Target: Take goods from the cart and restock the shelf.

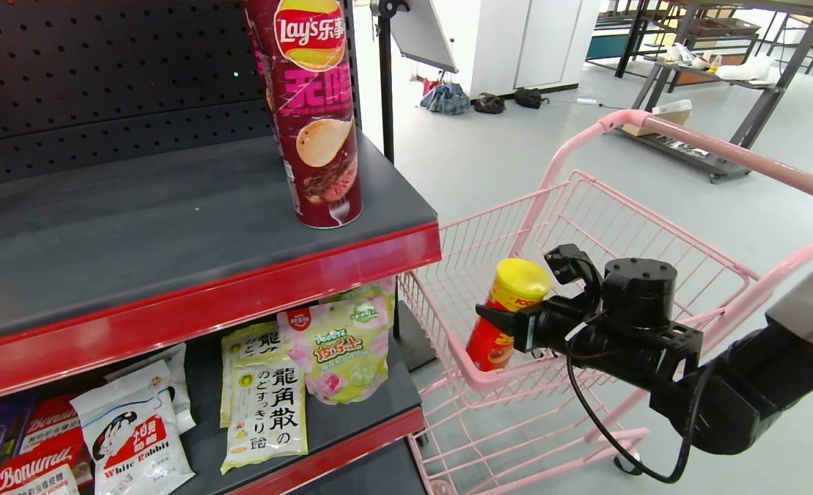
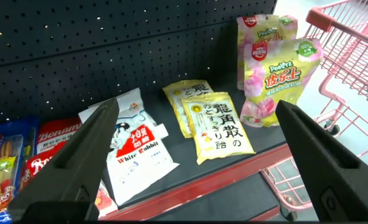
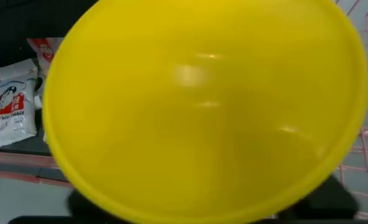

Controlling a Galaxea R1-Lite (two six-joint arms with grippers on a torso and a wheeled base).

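Tall chips can (image 1: 317, 117) stands at upper shelf's (image 1: 138, 227) right front corner; open deck left of it. Below it, bags (image 1: 262, 392) crowd lower shelf (image 1: 351, 412). Right-below it, right gripper (image 1: 516, 289) clamps red can (image 1: 499, 337) at pink cart (image 1: 722, 155) rim; open air between.

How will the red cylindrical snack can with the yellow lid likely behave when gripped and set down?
Held in the right gripper, the red cylindrical snack can with the yellow lid looks stiff, so it probably won't crush. Tall and narrow, it may tip if nudged; on its side, it would likely roll.
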